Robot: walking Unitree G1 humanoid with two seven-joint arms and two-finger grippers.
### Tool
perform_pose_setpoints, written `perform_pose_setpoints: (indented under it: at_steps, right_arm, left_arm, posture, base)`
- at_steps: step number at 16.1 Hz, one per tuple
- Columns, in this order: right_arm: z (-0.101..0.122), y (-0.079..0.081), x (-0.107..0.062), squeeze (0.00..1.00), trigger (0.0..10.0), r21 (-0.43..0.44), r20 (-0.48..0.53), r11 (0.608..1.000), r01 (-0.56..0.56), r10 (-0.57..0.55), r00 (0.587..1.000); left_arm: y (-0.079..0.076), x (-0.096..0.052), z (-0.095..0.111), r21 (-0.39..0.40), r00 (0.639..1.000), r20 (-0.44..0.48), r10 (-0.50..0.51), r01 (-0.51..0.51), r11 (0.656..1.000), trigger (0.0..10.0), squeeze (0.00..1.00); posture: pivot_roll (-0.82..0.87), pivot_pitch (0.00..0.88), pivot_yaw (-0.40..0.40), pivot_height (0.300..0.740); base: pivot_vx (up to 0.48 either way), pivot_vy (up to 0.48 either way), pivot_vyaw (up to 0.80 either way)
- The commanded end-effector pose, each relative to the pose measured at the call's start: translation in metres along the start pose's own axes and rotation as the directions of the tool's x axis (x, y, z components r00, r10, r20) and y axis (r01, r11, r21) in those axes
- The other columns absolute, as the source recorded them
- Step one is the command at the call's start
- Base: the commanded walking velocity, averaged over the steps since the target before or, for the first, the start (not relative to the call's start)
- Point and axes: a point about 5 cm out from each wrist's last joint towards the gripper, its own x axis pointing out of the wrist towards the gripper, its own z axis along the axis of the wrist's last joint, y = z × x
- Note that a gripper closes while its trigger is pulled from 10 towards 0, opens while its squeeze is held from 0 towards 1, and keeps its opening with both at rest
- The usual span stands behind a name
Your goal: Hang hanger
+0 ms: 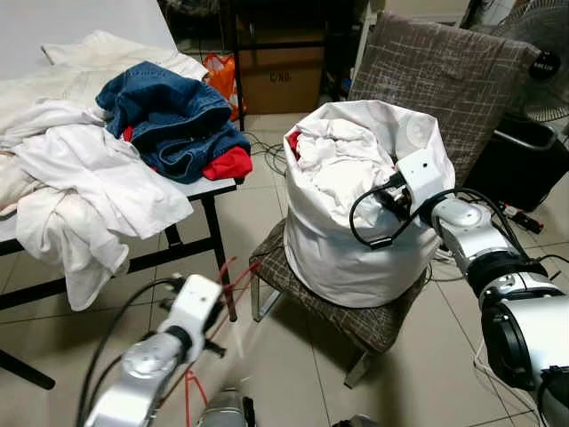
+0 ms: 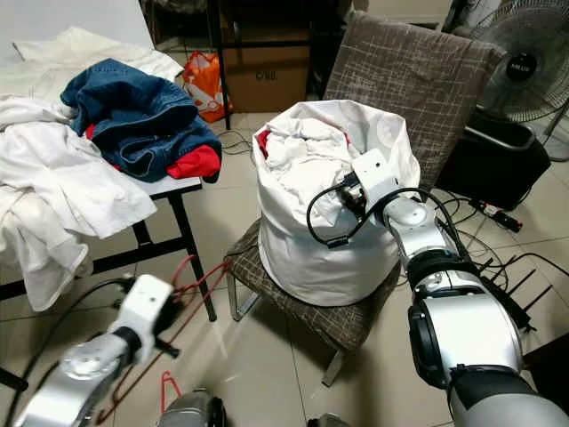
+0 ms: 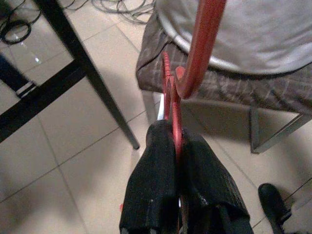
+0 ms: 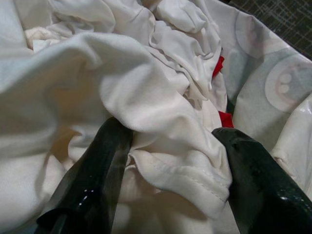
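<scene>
Red plastic hanger (image 3: 192,53) sits low by the floor tiles, just in front of the chair (image 1: 373,322) and beside the black table leg (image 3: 92,78). Left gripper (image 3: 176,146) has its two black fingers pinched tight on the hanger's thin red bar, w/ the hook curving up towards the chair seat edge. Right gripper (image 4: 170,161) is up inside the mouth of the white laundry bag (image 1: 347,249) on the chair seat, fingers spread wide w/ a fold of white cloth (image 4: 146,107) lying between them, not clamped. Bits of red fabric show among the whites in the bag. Table (image 1: 213,188) to the robot's left carries white garments (image 1: 80,178), a blue denim piece (image 1: 173,116) and sth red (image 1: 228,165) under it. Fan (image 2: 524,71) stands behind the chair.
</scene>
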Motion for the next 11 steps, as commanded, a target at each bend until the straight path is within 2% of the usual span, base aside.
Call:
perform_pose_setpoints:
  at_steps: [1,4,5,6,8,9,10,11]
  right_arm:
    - [0.010,0.001,0.002,0.00,0.0,0.002,0.041,1.000,-0.008,0.008,0.999]
    - [0.036,0.003,0.005,0.00,0.0,-0.015,0.147,0.999,-0.051,0.052,0.988]
    - [0.043,0.002,0.005,0.00,0.0,0.086,0.211,0.994,-0.061,0.041,0.977]
    - [0.040,0.004,0.005,0.00,0.0,0.153,0.230,0.986,-0.064,0.028,0.973]
    - [0.037,0.005,0.004,0.00,0.0,0.200,0.253,0.978,-0.062,0.010,0.967]
    - [0.048,-0.001,0.002,0.00,0.0,0.269,0.320,0.961,-0.071,-0.020,0.947]
    - [0.050,-0.002,0.002,0.00,0.0,0.277,0.328,0.958,-0.072,-0.024,0.945]
    - [0.077,-0.015,-0.002,0.00,0.0,0.288,0.411,0.954,-0.079,-0.049,0.910]
  left_arm:
    - [0.007,-0.004,0.005,0.001,1.000,0.023,0.003,-0.003,1.000,10.0,0.00]
    - [0.014,-0.007,0.011,0.030,0.998,0.054,0.021,-0.023,0.999,10.0,0.00]
    - [0.010,-0.004,0.016,0.034,0.997,0.076,0.014,-0.017,0.999,10.0,0.00]
    - [0.008,-0.004,0.019,0.023,0.996,0.091,0.012,-0.014,1.000,10.0,0.00]
    - [0.008,-0.002,0.020,-0.014,0.994,0.101,0.034,-0.033,0.999,10.0,0.00]
    - [0.007,0.000,0.020,-0.040,0.994,0.106,0.037,-0.033,0.999,10.0,0.00]
    - [0.007,0.000,0.020,-0.042,0.994,0.106,0.036,-0.032,0.999,10.0,0.00]
    - [0.007,0.003,0.021,-0.040,0.994,0.108,0.034,-0.029,0.999,10.0,0.00]
  posture:
    - [0.23,0.084,0.000,0.716]
    - [0.23,0.078,-0.005,0.716]
    - [0.23,0.066,-0.020,0.716]
    - [0.22,0.058,-0.022,0.716]
    - [0.22,0.036,-0.020,0.716]
    - [0.21,0.017,-0.030,0.716]
    - [0.21,0.017,-0.030,0.716]
    - [0.19,0.000,-0.035,0.716]
  base:
    - [0.000,0.000,0.00]
    - [0.000,0.000,0.00]
    - [0.000,0.000,0.00]
    - [0.000,0.000,0.00]
    - [0.000,0.000,0.00]
    - [0.000,0.000,0.00]
    - [0.000,0.000,0.00]
    - [0.000,0.000,0.00]
